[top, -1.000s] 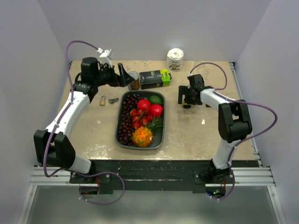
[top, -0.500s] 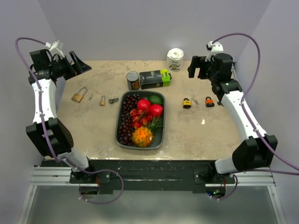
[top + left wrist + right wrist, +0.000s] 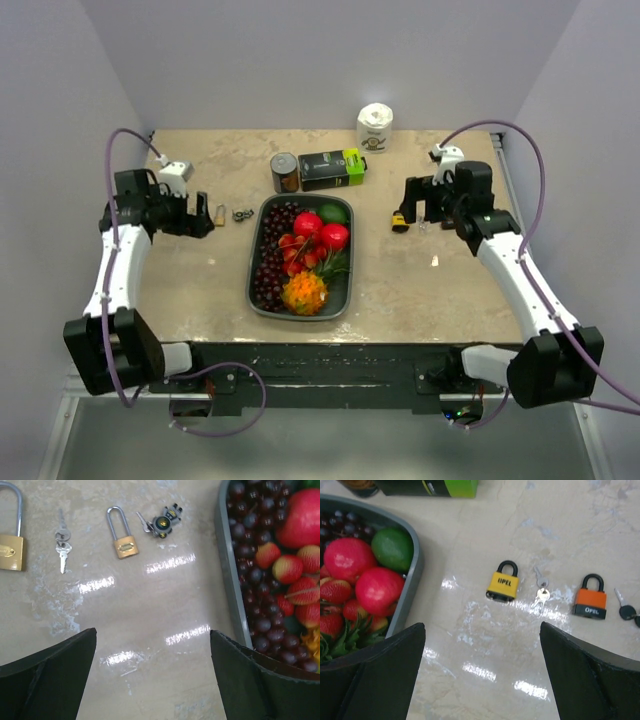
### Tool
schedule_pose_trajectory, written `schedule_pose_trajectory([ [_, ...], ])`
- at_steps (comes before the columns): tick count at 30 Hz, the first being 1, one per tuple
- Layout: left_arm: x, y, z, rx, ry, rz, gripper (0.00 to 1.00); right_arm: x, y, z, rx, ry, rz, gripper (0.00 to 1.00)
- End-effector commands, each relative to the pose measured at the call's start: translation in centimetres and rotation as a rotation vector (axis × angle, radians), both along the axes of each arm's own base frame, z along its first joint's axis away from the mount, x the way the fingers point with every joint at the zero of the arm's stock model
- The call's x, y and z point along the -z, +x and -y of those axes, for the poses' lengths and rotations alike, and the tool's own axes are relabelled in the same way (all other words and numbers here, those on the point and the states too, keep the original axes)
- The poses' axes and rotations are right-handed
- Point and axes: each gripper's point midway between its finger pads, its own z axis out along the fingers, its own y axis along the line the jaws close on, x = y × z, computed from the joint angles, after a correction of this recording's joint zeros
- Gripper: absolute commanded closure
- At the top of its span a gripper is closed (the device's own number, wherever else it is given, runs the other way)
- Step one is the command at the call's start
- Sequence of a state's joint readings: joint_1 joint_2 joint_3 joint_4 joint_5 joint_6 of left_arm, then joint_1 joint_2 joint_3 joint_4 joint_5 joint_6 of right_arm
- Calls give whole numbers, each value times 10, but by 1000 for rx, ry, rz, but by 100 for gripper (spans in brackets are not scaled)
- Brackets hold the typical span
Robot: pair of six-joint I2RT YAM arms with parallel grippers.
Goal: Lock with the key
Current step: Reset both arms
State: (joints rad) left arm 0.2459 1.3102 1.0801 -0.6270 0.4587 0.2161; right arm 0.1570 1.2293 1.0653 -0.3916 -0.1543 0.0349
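The left gripper [image 3: 155, 680] is poised above the table [image 3: 150, 610] with its fingers spread wide, and nothing is gripped between them. In its wrist view a small brass padlock [image 3: 122, 539] is seen lying flat at twelve o'clock. A dark key bunch [image 3: 164, 522] is placed just beside it at two o'clock, and paired silver keys [image 3: 61, 545] lie at its nine o'clock. A larger brass padlock [image 3: 10, 547] is cut off by the frame at ten o'clock. The grey tray [image 3: 229, 580] of fruit is seen at three o'clock.

The right gripper [image 3: 482, 675] is likewise released and empty. Ahead of it a yellow padlock [image 3: 503, 584] is laid at twelve o'clock. A pair of silver keys [image 3: 541, 592] is found just beside the padlock at three o'clock. An orange padlock [image 3: 590, 600] and a black-headed key [image 3: 625, 611] are set farther along that line.
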Motion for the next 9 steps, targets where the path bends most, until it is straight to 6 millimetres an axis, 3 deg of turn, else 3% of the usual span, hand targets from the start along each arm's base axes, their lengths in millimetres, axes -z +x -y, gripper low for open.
schedule_pose_trajectory([
  [1, -10, -9, 8, 90, 170, 122, 1, -2, -20, 0, -21, 8, 21, 1],
  [5, -9, -15, 14, 100, 163, 134, 1, 2, -28, 3, -5, 15, 11, 1],
  [9, -32, -9, 12, 81, 190, 230, 1, -5, -33, 0, -16, 35, 28, 1],
])
